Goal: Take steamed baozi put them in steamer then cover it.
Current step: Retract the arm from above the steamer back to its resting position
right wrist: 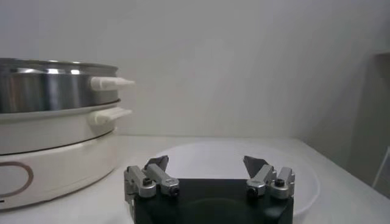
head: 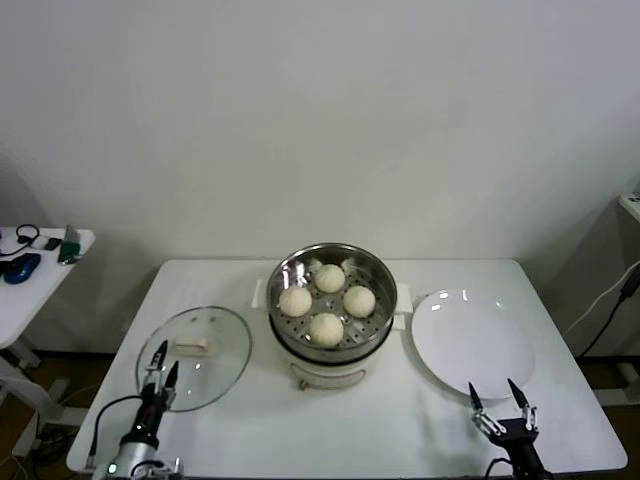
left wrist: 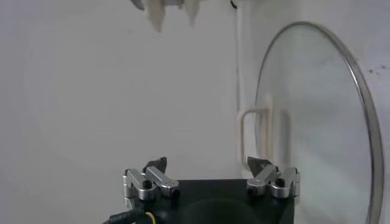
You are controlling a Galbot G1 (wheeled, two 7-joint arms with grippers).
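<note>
Sitting at the table's near left corner: left gripper (head: pixel 165 362), fingers spread and released, grasping nothing. Lying flat just ahead of those fingertips: round clear glass cover (head: pixel 194 357) with metal rim and cream rectangular handle (head: pixel 194 347), its near rim almost under the tips. Standing further right, well beyond the fingers' reach for now: shiny round steel perforated steamer (head: pixel 332 298) on its cream-white electric pot, holding all four small cream-white steamed baozi (head: pixel 327 328) inside. Lying right of that: flat round white plate (head: pixel 472 342), bare. Hovering just at the plate's near edge: right gripper (head: pixel 499 396), fingers likewise wide and released, nothing between them.

Judging the loading done and only the covering left. Risking a slip: closing on the thin glass rim instead of the handle, the cover tilting out of the fingers. Risking also a knock against the steamer's wall when carrying the cover across too low, or seating it off-centre so it rocks on the rim.

Showing only in the head view: the buns inside the basket. Showing only in the left wrist view: the cover's rim and handle close beyond the spread fingers (left wrist: pixel 159 165). Showing only in the right wrist view: the steamer's side profile with its side handles, and the plate lying beyond the spread fingers (right wrist: pixel 258 165).
</note>
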